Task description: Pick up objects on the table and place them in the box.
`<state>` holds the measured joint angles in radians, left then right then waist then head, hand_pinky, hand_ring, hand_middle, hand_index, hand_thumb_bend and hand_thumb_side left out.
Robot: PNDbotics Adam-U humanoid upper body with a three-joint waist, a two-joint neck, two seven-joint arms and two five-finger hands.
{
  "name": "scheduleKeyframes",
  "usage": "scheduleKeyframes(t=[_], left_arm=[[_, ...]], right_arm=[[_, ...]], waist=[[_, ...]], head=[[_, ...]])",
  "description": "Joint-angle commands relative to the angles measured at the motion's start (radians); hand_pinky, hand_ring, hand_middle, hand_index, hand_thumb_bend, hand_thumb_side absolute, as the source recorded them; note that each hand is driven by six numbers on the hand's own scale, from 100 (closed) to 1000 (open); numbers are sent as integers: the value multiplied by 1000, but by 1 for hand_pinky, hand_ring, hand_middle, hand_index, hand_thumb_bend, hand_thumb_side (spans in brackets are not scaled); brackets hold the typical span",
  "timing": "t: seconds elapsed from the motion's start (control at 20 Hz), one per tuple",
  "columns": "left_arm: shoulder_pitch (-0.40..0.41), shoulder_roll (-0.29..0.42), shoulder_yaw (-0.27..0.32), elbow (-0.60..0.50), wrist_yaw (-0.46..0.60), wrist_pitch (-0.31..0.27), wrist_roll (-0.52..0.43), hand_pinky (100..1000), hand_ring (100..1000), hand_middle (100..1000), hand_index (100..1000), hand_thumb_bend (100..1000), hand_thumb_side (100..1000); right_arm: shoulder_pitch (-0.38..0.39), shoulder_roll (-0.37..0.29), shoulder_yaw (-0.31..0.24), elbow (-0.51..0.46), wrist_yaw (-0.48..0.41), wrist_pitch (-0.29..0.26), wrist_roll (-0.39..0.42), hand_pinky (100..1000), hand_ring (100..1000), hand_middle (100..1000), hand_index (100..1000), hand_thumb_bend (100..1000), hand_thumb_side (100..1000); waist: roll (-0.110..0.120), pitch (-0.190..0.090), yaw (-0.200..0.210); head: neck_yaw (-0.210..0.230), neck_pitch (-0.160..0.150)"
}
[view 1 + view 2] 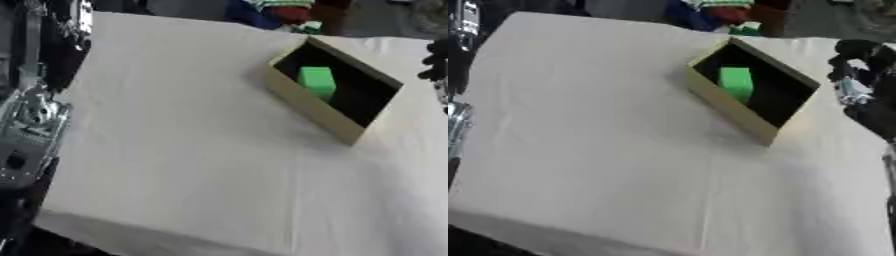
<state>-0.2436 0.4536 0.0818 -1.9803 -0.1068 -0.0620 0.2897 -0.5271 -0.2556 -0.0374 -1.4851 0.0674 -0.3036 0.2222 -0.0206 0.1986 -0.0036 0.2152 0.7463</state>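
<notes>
White-clothed table (192,165); tan box (308,104) resting on it.

A worktop (192,150) draped in a pale, creased cloth fills the view (lying askew); beyond its far edge, dim grey floor (815,20) and blurred colourful clutter (280,12).

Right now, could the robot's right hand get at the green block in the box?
Probably yes: the right hand is beside the box, which is open on top, and nothing covers the green block.

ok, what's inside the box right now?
One green block lies in the box, on its dark floor. The near wall hides the floor strip just behind it, so anything lying low there can't be seen.
</notes>
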Motion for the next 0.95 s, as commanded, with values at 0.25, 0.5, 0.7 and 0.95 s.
scheduleKeyframes(t=[0.25, 0.5, 0.7, 0.95], left_arm=[[17, -4, 29, -20, 10, 1, 22, 683, 556, 548, 789, 100, 720], [21, -10, 33, -20, 10, 1, 24, 683, 557, 549, 790, 100, 721], [25, -13, 34, -20, 10, 2, 25, 684, 557, 550, 791, 100, 722], [26, -13, 35, -20, 7, 2, 25, 686, 559, 552, 793, 100, 722]], right_arm=[[-12, -29, -10, -23, -5, -1, -4, 638, 877, 588, 789, 100, 385], [-11, -30, -10, -22, -5, -2, -3, 638, 877, 588, 789, 100, 384], [-11, -30, -9, -21, -6, -3, -3, 638, 877, 589, 789, 100, 383], [-12, -31, -8, -20, -6, -4, -2, 637, 877, 589, 789, 100, 382]], waist=[[1, -12, 8], [0, -14, 4], [-1, -15, 4], [-2, -16, 6]], head=[[-5, -2], [-6, -2], [-8, -1], [-10, -1]])
